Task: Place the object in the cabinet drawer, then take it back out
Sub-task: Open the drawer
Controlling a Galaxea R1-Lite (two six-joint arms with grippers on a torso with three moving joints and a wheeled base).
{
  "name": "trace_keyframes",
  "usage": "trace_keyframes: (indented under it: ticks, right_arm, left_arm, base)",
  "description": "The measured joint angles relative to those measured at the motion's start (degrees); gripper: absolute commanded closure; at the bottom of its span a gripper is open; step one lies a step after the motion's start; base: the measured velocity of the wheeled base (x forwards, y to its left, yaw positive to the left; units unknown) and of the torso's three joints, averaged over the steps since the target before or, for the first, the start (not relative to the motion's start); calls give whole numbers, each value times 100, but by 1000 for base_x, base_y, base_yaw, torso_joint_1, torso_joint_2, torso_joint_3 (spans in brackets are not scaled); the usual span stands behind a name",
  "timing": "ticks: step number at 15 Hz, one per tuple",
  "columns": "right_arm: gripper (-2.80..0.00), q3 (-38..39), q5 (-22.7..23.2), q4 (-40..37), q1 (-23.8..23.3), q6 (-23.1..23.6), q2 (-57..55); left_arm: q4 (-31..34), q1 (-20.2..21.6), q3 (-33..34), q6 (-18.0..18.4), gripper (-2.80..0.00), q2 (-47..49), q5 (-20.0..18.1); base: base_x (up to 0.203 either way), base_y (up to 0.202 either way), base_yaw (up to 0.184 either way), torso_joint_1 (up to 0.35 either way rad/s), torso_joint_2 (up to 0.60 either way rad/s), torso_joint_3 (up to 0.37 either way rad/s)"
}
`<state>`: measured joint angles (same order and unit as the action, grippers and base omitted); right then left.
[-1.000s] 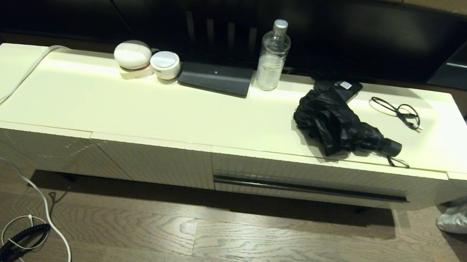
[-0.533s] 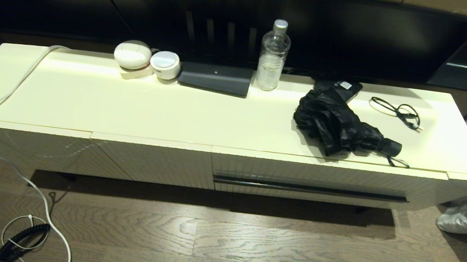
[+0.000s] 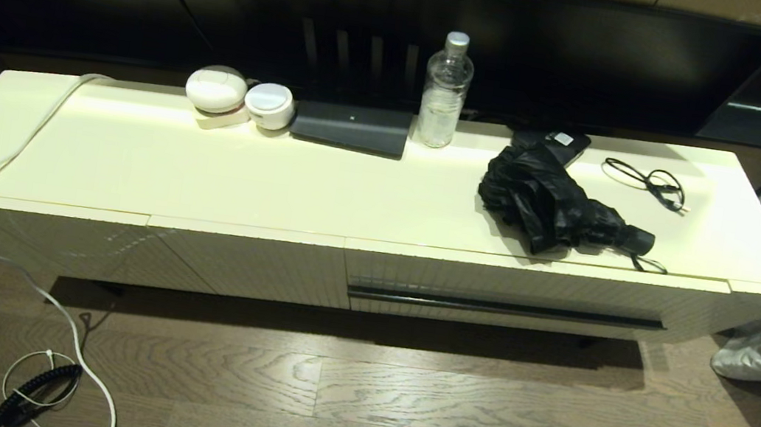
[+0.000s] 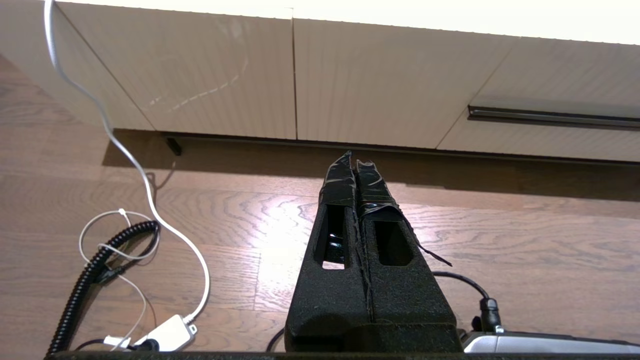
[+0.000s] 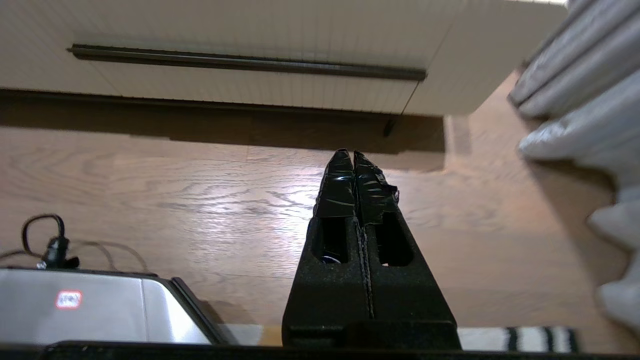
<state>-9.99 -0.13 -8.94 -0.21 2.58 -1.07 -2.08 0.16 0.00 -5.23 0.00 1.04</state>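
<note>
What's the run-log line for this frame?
stage: not started | umbrella: on cabinet top, untouched | drawer: closed | left gripper: shut, low over floor | right gripper: shut, low over floor

Umbrella (image 3: 560, 207): on the cabinet top (image 3: 207, 174), right of frame centre.
Drawer (image 3: 510, 295): closed, directly below the umbrella.
Bottle (image 3: 445, 92): upper centre, behind.

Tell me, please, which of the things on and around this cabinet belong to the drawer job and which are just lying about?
For the job:
- umbrella, lying on the cabinet top
- drawer, shut
- right claw, shut, low over the floor before the drawer

Lying about:
- bottle
- two white round gadgets
- dark flat case
- small labelled box
- black cable loop
- white cord
- left claw, shut, parked
</note>
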Motion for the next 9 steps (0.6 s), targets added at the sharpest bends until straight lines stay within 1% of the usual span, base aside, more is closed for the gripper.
trace_keyframes:
  ticks: [2, 5, 7, 8, 9]
  right_arm:
    - [0, -670, 81, -369, 7, 308, -358]
    - [0, -1679, 182, -516, 61, 982, -1363]
    - [0, -2326, 211, -552, 87, 1647, -2204]
    - [0, -2588, 217, -558, 95, 2040, -2607]
    - [0, -2840, 211, -559, 102, 2544, -3062]
  left_arm:
    - [0, 0, 0, 2, 0, 0, 0]
    - [0, 0, 0, 2, 0, 0, -2]
    - [0, 0, 0, 0, 0, 0, 0]
    - [0, 0, 0, 0, 0, 0, 0]
    - [0, 0, 0, 2, 0, 0, 0]
  base:
    - [0, 0, 0, 0, 0, 0]
    - [0, 0, 0, 0, 0, 0]
    - [0, 0, 0, 0, 0, 0]
    - [0, 0, 0, 0, 0, 0]
    - [0, 0, 0, 0, 0, 0]
